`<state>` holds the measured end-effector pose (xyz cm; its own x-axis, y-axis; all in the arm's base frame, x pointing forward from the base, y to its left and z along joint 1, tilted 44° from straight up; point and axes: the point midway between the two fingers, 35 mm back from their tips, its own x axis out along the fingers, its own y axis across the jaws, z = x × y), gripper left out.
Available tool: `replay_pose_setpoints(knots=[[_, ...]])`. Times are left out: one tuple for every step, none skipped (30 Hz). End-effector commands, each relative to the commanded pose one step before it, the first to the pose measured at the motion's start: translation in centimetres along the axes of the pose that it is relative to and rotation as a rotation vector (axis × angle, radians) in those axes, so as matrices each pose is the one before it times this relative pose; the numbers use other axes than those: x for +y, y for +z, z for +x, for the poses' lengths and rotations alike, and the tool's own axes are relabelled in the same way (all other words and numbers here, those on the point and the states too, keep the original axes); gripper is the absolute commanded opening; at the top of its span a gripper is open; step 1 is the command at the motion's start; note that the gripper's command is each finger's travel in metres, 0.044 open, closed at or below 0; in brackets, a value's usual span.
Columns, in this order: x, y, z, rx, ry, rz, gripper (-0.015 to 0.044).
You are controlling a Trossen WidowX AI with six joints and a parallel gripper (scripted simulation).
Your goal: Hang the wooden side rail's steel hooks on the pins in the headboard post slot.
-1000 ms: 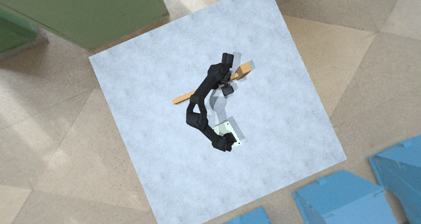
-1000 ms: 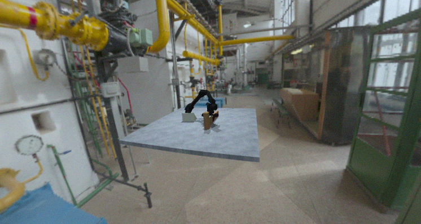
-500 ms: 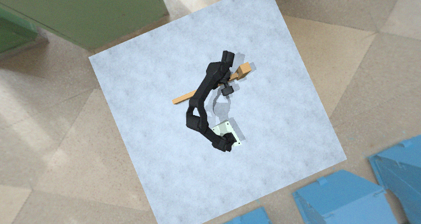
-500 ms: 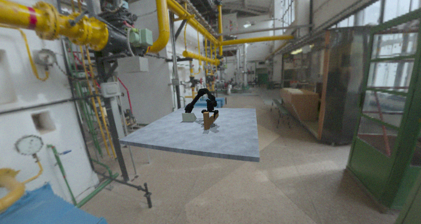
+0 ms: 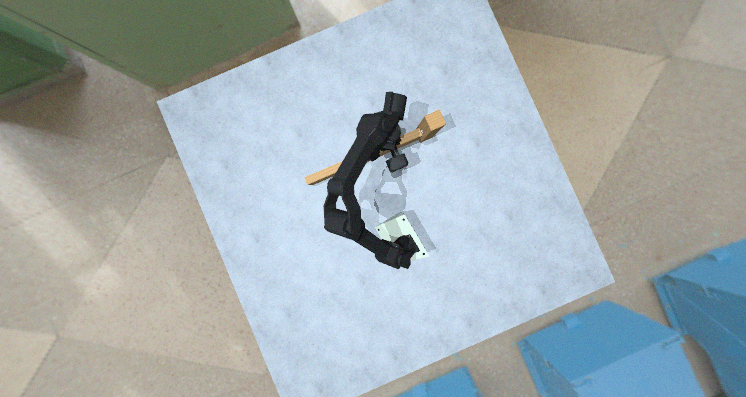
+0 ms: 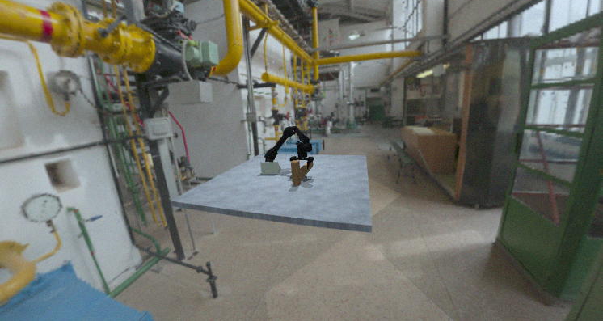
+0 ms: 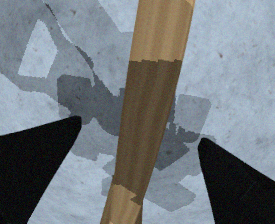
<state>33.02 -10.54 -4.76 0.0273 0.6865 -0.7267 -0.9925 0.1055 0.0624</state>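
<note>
- The wooden side rail (image 5: 365, 157) lies slantwise across the grey table (image 5: 261, 133); its one end meets the headboard post (image 5: 432, 124), its far end (image 5: 312, 178) is down on the table top.
- Whether the hooks sit on the pins cannot be told from these views; the joint is too small and partly hidden by the arm.
- The gripper (image 7: 137, 163) hangs above the rail, jaws spread wide, holding nothing; both dark fingers stand apart from the wood.
- The arm's pale base plate (image 5: 397, 231) sits near the table's middle.
</note>
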Motion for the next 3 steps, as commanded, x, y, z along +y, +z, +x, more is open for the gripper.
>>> replay_pose_setpoints(knots=[[-0.008, -0.032, 0.046, -0.00027, 0.001, -0.0005, 0.044], [0.0, 0.0, 0.0, 0.0, 0.0, 0.0, 0.044], [0.0, 0.0, 0.0, 0.0, 0.0, 0.0, 0.044]])
